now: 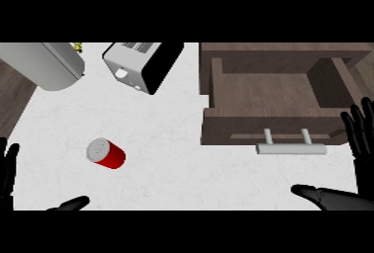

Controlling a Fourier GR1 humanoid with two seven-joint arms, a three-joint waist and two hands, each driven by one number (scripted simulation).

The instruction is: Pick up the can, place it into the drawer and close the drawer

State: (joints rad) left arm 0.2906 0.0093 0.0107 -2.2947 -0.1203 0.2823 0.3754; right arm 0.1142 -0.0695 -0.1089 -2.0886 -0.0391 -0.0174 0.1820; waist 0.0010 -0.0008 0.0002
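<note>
Both hands rest open at the near edge, left hand [9, 168] and right hand [359, 148], fingers straight. Red can [106, 153] stands on the white desk [182, 168], left of the open drawer [266, 101].

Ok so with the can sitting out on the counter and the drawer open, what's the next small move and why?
Probably bring the left hand across and down toward the red can. The can stands free on the white counter, nearer that hand than the right hand, and both hands are open and hold nothing. The drawer is already pulled out, so grasping comes first.
</note>
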